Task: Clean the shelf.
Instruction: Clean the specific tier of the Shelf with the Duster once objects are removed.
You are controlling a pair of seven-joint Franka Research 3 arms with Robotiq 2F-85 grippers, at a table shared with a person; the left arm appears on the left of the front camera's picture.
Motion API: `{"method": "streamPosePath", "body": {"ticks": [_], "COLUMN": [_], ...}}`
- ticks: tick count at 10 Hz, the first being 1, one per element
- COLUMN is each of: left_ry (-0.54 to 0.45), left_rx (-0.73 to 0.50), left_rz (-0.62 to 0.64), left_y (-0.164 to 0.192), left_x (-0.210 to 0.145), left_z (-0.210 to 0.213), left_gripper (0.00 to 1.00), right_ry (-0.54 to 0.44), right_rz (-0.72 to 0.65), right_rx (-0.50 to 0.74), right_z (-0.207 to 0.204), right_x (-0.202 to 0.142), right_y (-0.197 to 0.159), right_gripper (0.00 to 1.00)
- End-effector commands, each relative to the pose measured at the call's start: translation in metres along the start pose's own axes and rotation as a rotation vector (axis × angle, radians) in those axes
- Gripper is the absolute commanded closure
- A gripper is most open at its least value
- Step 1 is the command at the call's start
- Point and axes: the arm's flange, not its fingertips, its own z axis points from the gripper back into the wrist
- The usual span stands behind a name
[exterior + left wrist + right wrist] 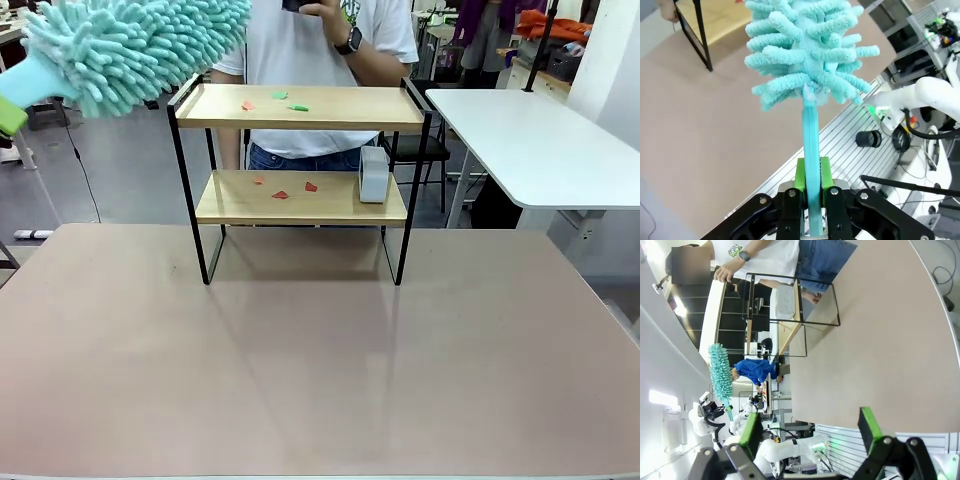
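The shelf stands at the table's far middle, two light wooden boards in a thin black frame. Small red and green scraps lie on its top board, red ones on the lower board beside a grey box. A fluffy teal duster hangs in the air at the upper left, its tip near the shelf's top left corner. My left gripper is shut on the duster's handle. My right gripper is open, held off the table's edge, nothing between its fingers. The shelf stands upright.
A person in a white shirt stands right behind the shelf. A white table is at the far right, with a black chair next to it. The brown tabletop spreads wide in front of the shelf.
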Motion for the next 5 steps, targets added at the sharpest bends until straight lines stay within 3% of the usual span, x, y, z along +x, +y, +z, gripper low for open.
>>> {"method": "streamPosePath", "body": {"ticks": [1, 3, 5], "left_ry": [0.077, 0.139, 0.079], "left_rx": [0.095, 0.055, 0.091], "left_rz": [0.057, 0.014, 0.080], "left_y": [0.002, 0.000, 0.001], "left_x": [0.046, 0.082, 0.111], "left_z": [-0.017, -0.026, -0.032], "left_gripper": [0.88, 0.88, 0.88], "right_ry": [-0.009, -0.009, -0.009], "right_rz": [0.027, 0.027, 0.027], "right_rx": [0.020, 0.020, 0.020], "right_z": [-0.001, -0.001, -0.001], "right_x": [0.001, 0.001, 0.001], "right_y": [0.001, 0.001, 0.001], "right_gripper": [0.00, 0.00, 0.00]}}
